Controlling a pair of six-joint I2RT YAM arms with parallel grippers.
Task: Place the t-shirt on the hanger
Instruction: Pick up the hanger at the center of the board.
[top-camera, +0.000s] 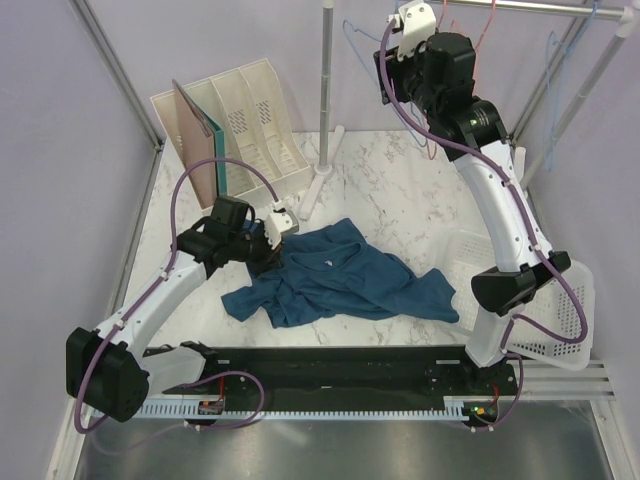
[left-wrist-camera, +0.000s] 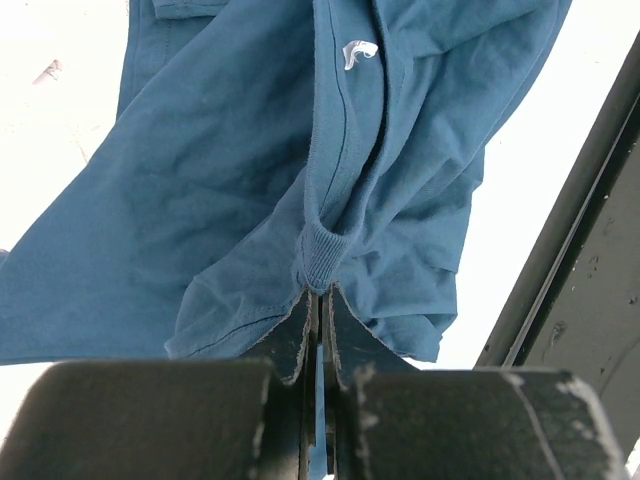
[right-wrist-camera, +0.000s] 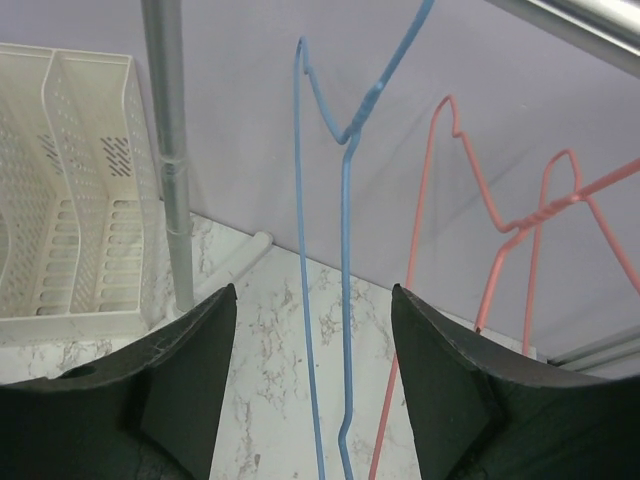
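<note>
Top external view: the left gripper (top-camera: 272, 238) is clamped on the collar of the t-shirt (top-camera: 345, 280), which lies crumpled on the table (top-camera: 400, 190). The right gripper (right-wrist-camera: 312, 300) is raised, jaws apart astride the hanging hanger (right-wrist-camera: 345, 200) without touching it. Step in hand: fetching the hanger; the next move calls for closing squarely on its wire.

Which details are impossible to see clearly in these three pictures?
The hook of the hanger: right wrist view, cut off by the top edge.
Text on the label of the t-shirt: left wrist view, too small.
How deep the cloth sits in the left gripper: left wrist view, hidden between its shut fingers.
</note>
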